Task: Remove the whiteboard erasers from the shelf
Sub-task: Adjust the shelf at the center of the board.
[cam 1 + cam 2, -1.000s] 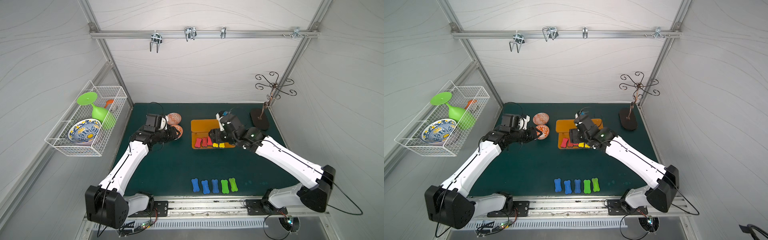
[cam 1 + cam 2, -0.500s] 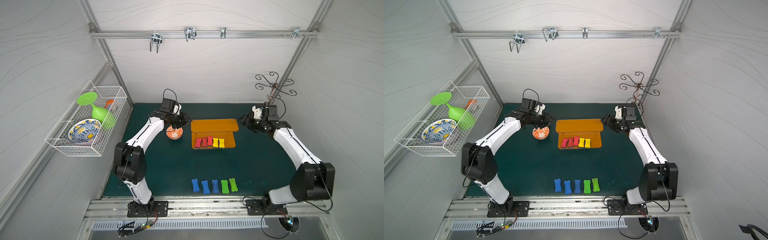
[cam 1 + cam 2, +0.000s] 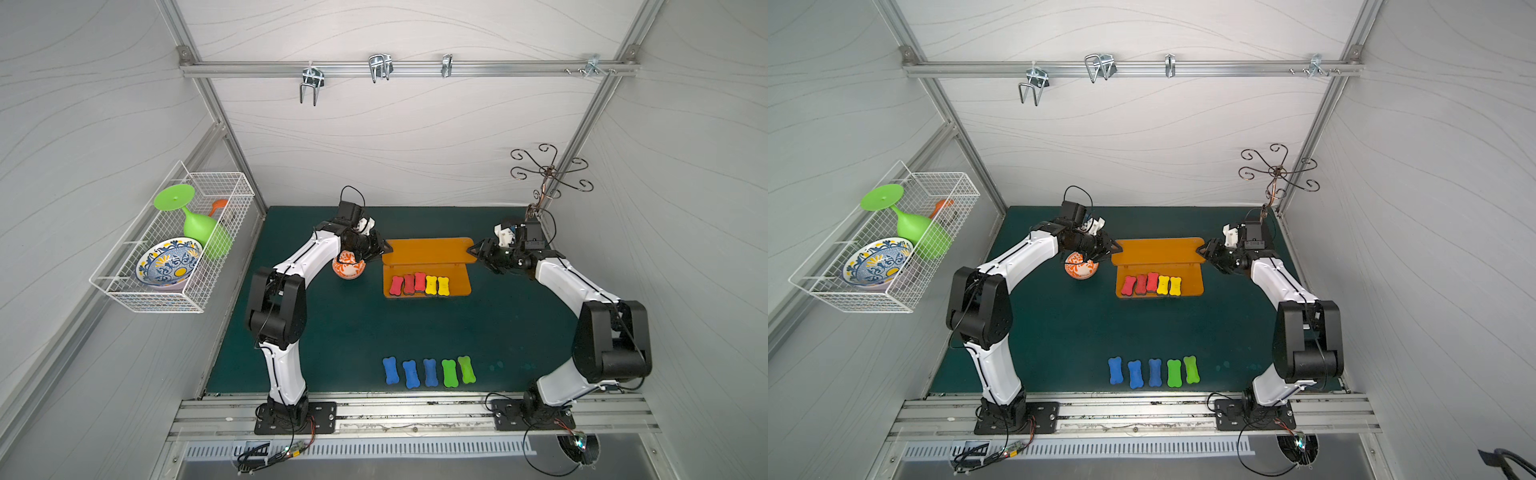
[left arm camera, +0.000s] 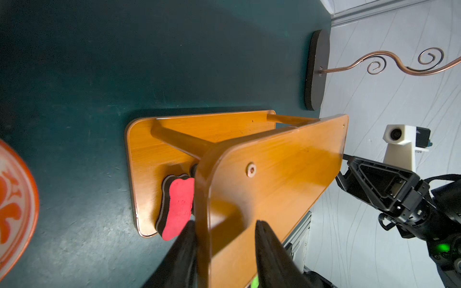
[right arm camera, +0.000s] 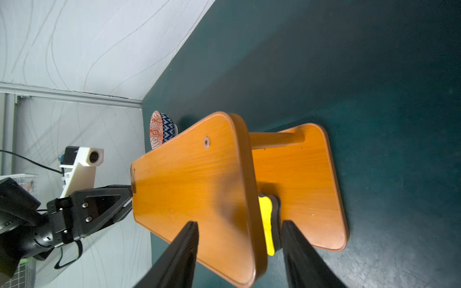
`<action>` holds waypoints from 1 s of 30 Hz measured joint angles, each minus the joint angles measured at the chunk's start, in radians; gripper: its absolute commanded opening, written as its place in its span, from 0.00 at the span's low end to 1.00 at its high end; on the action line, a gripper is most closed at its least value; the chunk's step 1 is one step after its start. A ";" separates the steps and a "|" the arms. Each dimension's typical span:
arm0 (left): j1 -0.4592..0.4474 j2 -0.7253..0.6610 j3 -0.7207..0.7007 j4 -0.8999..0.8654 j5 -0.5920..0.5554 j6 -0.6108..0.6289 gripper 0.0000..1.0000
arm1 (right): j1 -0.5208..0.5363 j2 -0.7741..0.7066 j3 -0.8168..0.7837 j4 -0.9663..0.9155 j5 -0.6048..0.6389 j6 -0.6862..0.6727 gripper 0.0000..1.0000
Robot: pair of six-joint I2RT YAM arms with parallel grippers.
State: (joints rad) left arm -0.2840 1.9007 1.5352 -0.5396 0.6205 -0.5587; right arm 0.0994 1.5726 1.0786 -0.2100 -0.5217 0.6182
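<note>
Flanking the shelf (image 3: 428,250) in a top view, left tool (image 3: 385,249) and right tool (image 3: 471,250) at its top board's ends, red and yellow erasers (image 3: 419,284) on the lower board (blue and green erasers (image 3: 428,372) on the table (image 3: 332,332)), left wrist, jaws apart astride that board, right wrist, likewise.

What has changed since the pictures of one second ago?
The left gripper went from the orange bowl to one end of the shelf; the right gripper drew back from the lower tier to the opposite end. Each straddles the upper board; the right jaws show a gap, the left grip is unclear. Unchanged: red and yellow erasers on the lower tier, blue and green erasers on the mat.
</note>
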 measured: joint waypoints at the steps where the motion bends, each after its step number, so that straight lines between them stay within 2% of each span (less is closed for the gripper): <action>1: 0.000 0.000 -0.001 0.000 0.000 -0.002 0.36 | 0.002 0.001 0.000 0.006 0.003 0.002 0.34; 5: 0.002 0.000 -0.012 0.008 0.003 -0.010 0.34 | 0.001 0.023 0.009 0.015 0.016 0.015 0.25; 17: 0.000 -0.008 -0.026 0.023 -0.002 -0.023 0.32 | 0.005 0.163 0.166 0.031 0.050 0.013 0.25; 20: -0.002 -0.014 -0.037 0.032 -0.004 -0.022 0.31 | 0.007 0.187 0.182 0.053 0.050 0.013 0.29; 23: -0.006 -0.024 -0.054 0.044 -0.005 -0.023 0.31 | 0.007 0.195 0.187 0.065 0.045 0.011 0.37; 27: -0.015 -0.038 -0.076 0.059 -0.004 -0.022 0.30 | 0.005 0.196 0.192 0.069 0.029 0.001 0.52; 30: -0.023 -0.047 -0.090 0.069 -0.003 -0.022 0.29 | -0.012 0.173 0.182 0.066 0.021 -0.008 0.56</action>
State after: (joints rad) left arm -0.3069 1.8538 1.4452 -0.4702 0.6174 -0.5808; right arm 0.0875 1.7458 1.2602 -0.1440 -0.5003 0.6098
